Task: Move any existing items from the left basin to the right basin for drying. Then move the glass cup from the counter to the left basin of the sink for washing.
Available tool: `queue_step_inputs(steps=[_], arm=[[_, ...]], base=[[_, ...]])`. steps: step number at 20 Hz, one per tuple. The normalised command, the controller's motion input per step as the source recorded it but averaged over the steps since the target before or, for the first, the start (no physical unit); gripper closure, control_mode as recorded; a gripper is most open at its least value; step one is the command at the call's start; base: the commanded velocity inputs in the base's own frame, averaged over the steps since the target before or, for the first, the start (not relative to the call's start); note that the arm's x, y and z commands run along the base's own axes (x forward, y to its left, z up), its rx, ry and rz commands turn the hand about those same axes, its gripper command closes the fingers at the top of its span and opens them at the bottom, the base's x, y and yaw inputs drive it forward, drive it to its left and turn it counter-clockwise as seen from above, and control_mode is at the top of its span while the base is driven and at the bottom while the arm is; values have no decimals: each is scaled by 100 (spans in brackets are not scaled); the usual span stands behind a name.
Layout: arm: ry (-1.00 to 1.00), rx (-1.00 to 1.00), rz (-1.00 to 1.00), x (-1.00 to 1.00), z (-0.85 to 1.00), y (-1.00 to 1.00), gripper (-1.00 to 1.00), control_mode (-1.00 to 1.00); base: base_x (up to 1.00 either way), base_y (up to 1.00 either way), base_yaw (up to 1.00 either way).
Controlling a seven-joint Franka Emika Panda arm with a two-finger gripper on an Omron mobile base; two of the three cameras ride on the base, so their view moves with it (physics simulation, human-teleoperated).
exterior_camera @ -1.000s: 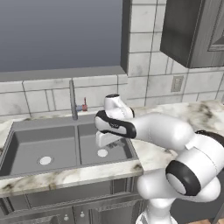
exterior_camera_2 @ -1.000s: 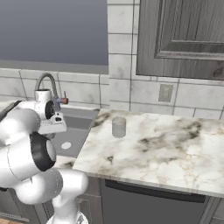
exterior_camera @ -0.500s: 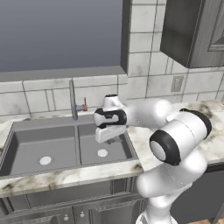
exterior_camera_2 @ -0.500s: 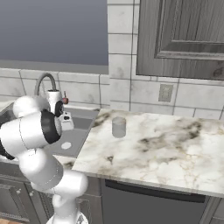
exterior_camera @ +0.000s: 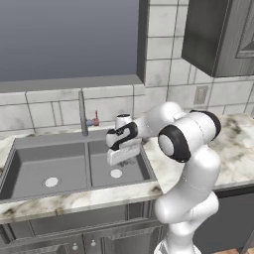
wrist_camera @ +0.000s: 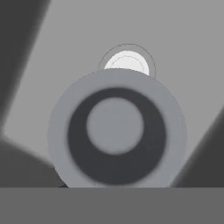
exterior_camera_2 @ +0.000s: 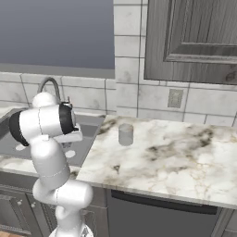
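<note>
Hand (exterior_camera: 115, 158) closed on the small dark grey stubby cylinder (wrist_camera: 116, 131), which the hand view shows end-on as a round grey disc with a dark ring, its long axis pointing down the line of sight. It hangs over the right-hand bowl of the grey metal double sink (exterior_camera: 133, 171), and that bowl's round pale drain (wrist_camera: 127, 61) peeks out just past the cylinder, so the drop lies straight below. The left-hand bowl (exterior_camera: 30, 168) sits beyond the divider. On the cream marble-look countertop (exterior_camera_2: 185, 157), right of the sink, stands the pale translucent tumbler (exterior_camera_2: 125, 134), upright and apart from the hand.
</note>
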Motion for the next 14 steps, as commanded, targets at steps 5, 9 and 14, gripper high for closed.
queue_step_inputs(steps=[5, 9, 14], arm=[[0, 0, 0, 21, -40, 3, 100, -100], [0, 0, -1, 21, -31, 10, 100, -100], [0, 0, -2, 21, -33, 1, 100, -100]], base=[[0, 0, 0], [0, 0, 0], [0, 0, 0]])
